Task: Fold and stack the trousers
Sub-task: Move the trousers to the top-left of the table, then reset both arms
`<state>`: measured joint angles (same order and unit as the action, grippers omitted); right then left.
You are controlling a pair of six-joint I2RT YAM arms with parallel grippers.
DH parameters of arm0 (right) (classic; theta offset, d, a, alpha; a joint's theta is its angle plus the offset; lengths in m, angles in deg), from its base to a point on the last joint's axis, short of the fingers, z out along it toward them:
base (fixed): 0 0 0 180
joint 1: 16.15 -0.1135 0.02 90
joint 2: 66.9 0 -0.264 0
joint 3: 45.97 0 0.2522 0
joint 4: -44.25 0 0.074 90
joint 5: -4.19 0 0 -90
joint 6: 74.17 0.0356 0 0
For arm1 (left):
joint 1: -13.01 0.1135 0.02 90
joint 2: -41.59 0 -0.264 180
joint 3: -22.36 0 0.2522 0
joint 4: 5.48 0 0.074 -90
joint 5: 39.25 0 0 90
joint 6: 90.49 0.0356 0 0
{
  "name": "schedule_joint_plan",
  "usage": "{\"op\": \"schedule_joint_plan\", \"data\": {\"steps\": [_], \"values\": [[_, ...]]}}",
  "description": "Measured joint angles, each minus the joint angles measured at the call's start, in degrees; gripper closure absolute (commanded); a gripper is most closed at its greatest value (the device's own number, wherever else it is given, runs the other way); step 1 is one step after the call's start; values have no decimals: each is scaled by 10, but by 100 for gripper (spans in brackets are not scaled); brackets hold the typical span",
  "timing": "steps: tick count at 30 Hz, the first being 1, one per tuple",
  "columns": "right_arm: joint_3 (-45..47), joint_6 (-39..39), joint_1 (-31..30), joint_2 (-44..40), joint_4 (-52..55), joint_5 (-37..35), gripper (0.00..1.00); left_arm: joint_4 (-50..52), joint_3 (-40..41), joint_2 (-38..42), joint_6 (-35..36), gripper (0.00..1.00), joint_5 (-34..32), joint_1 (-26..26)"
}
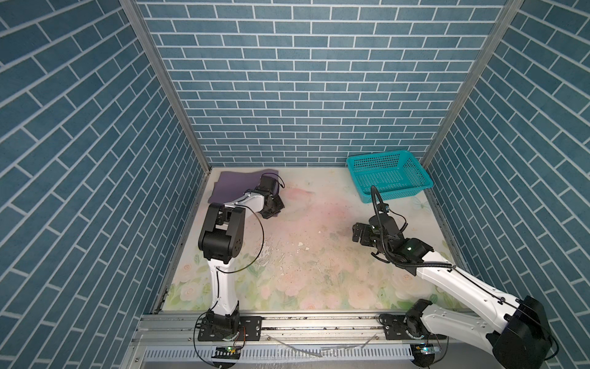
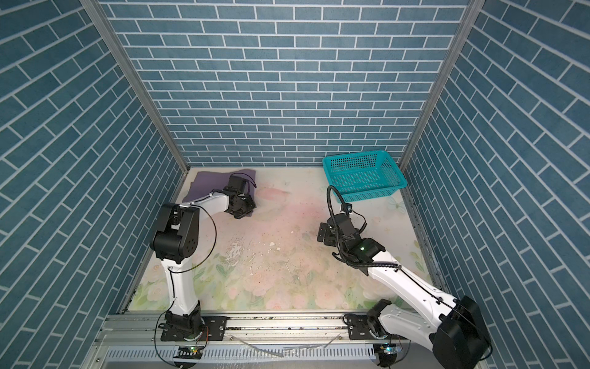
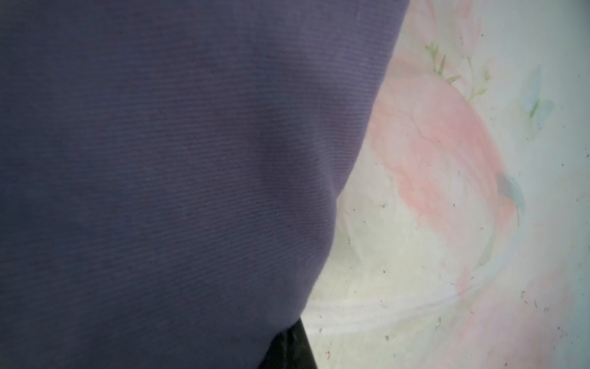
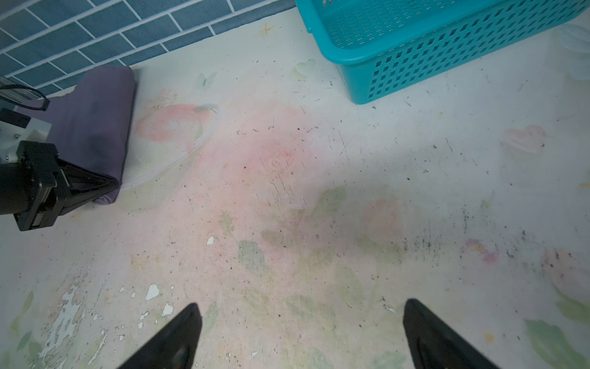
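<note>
Left gripper (image 4: 112,186): my jaws are closed together at the near corner of the trousers (image 4: 95,121), touching the cloth; I cannot tell whether they pinch it.
Right gripper (image 4: 300,305): my jaws are spread wide, holding nothing, above the table (image 1: 319,265).
Trousers: folded, at the table's far left corner by the wall, well apart from the teal basket (image 1: 392,193).

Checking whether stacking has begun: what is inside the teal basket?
Nothing: in both top views the teal basket shows a bare perforated floor. Only a strip behind its near wall is hidden. The trousers lie folded at the far left, outside it.
</note>
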<state>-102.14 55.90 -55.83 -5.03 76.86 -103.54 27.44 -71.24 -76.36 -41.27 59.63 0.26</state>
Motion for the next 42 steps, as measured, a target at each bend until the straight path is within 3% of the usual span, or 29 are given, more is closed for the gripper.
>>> {"op": "schedule_joint_plan", "data": {"steps": [11, 18, 24, 32, 35, 36, 42], "values": [[-3, -14, 13, 39, 0, 6, 1, 2, -47, -36, -11, 100, 0, 49], [-3, -16, 20, 37, 1, 5, 1, 0, -48, -36, -19, 97, 18, 49], [-4, -16, 23, 8, 10, 5, 1, 8, -23, 19, -23, 82, 30, 26], [-45, -32, 24, -39, 56, 10, 3, 15, 23, 263, -4, 55, 26, -3], [-87, -56, 24, -47, 85, 1, 1, 17, 40, 351, 12, 32, 2, -8], [-102, -65, 24, -51, 95, -7, 1, 19, 45, 374, 17, 2, -6, -9], [-152, -125, 24, -125, 116, -82, 1, 24, 119, 496, 57, 1, -74, -9]]}}
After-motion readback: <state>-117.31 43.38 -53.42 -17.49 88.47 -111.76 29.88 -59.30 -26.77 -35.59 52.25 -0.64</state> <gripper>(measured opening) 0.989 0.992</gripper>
